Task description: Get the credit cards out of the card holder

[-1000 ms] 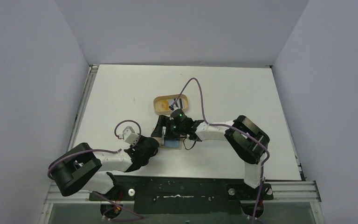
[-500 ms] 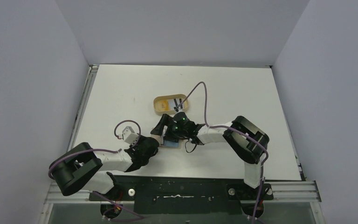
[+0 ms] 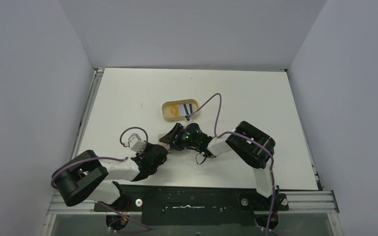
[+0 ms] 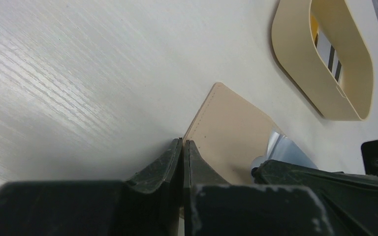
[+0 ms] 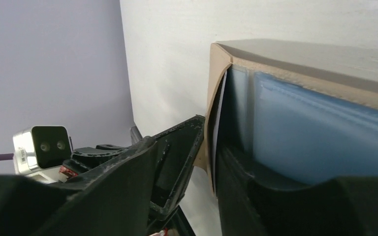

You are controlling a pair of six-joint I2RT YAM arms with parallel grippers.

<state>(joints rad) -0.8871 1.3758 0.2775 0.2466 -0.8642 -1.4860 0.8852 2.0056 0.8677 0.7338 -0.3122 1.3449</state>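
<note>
Wallet mid table, just near of tray. L gripper clenched at its corner. R gripper jaws sit either side of flap + pale card; can't tell if gripping. R arm nearer card.

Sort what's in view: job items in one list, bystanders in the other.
Job: wallet; card, at the wallet's open side; left claw, pinching the wallet's edge; right claw, straddling its open side.
Lying about: tray, not named by the job; table.
</note>
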